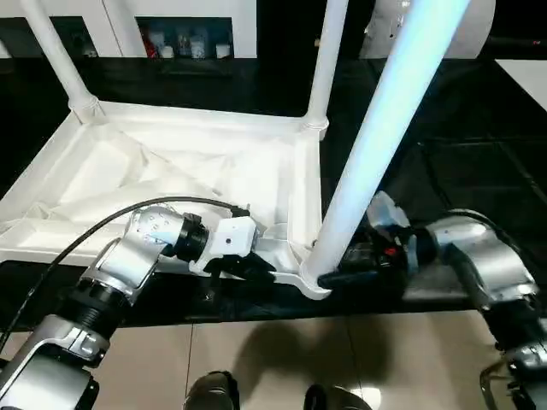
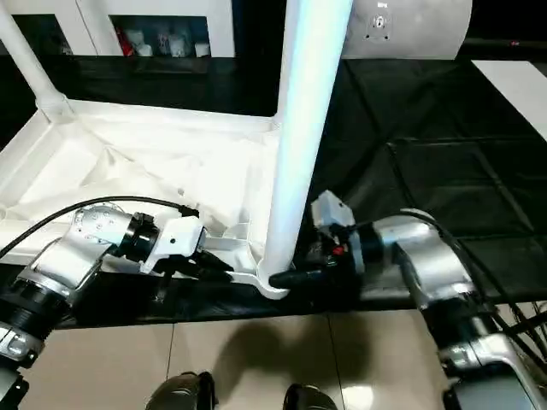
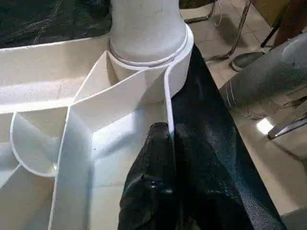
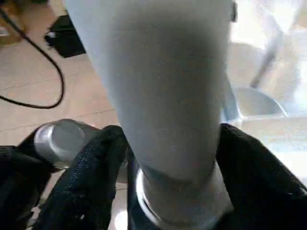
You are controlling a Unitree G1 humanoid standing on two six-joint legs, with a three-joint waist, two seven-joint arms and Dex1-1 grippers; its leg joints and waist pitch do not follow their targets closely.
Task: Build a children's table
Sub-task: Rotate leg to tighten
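**Ana:** Left eye view has the children's table upside down on the black-covered work table, ribbed underside up, its near edge at the front of the worktop. Three legs stand in corner sockets: two at the far corners, and the near leg rising from the socket closest to the robot.

**Ben:** What about the left gripper?

**Ana:** Its two black fingers are pressed together, pinching the thin upright rim of the tabletop just beside that near socket. The left wrist view shows the rim running straight in between the fingertips.

**Ben:** And the right gripper?

**Ana:** It reaches in from the other side, low at the base of the near leg. In the right wrist view one black finger sits on each side of the tube, close against it. I can't tell whether they actually clamp it or only bracket it.
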